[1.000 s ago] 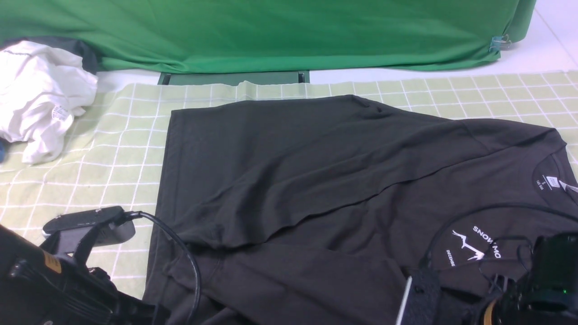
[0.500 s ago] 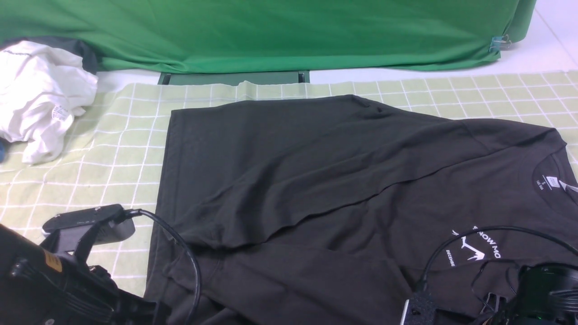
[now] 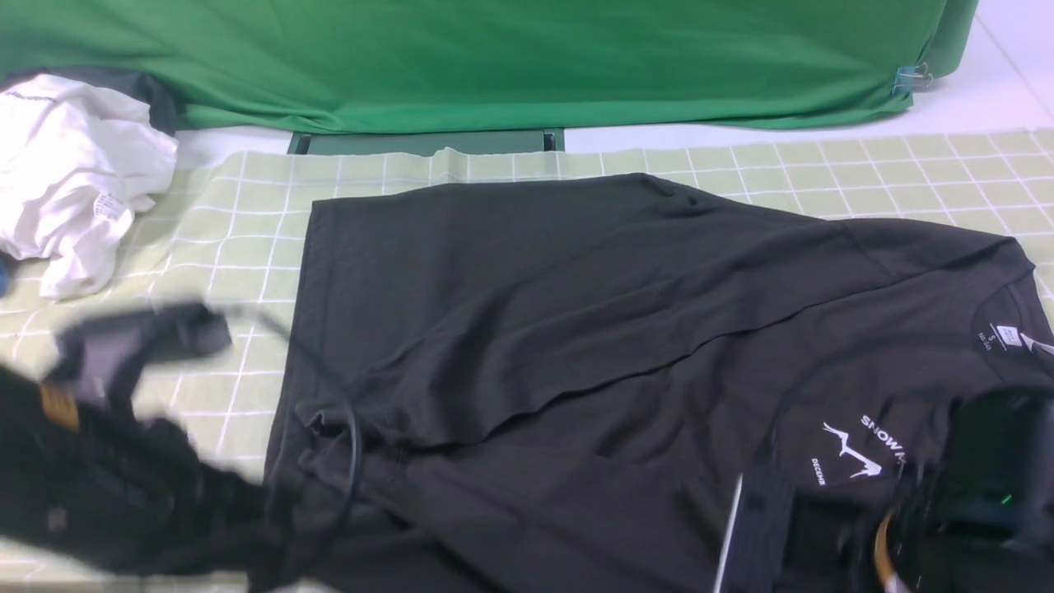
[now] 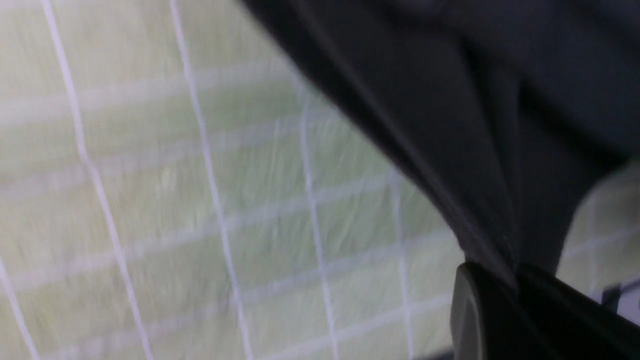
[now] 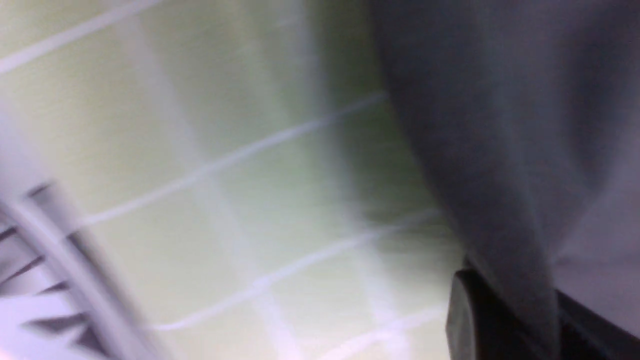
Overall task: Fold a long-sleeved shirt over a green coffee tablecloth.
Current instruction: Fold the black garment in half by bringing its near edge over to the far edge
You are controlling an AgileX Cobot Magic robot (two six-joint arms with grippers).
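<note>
Both arms have shifted since a second ago. My left one has swung up in the lower left of the front view and gone all blurry, and it's pulled the near hem corner of the long-sleeved shirt into a little bunch. My right one has risen in the lower right and now hides the end of the white mountain print. The left end effector is clamped on a pinch of black fabric, which tents up off the green coffee tablecloth in the wrist view. The right end effector looks closed on shirt fabric too, though that view is pretty smeared. So I reckon I'm at the grab-and-lift part of a lengthwise fold, holding the edge at the bottom of the frame. Next I'd need to raise both ends together, keep the edge taut between them, and carry it toward the top of the frame to land square on the far edge. The shirt itself is spread across the centre and right of the checked cloth, hem to the left and collar with its label at the right edge. One sleeve is already laid diagonally over the body, with a few soft creases. A crumpled white garment sits in the upper left, well clear.
</note>
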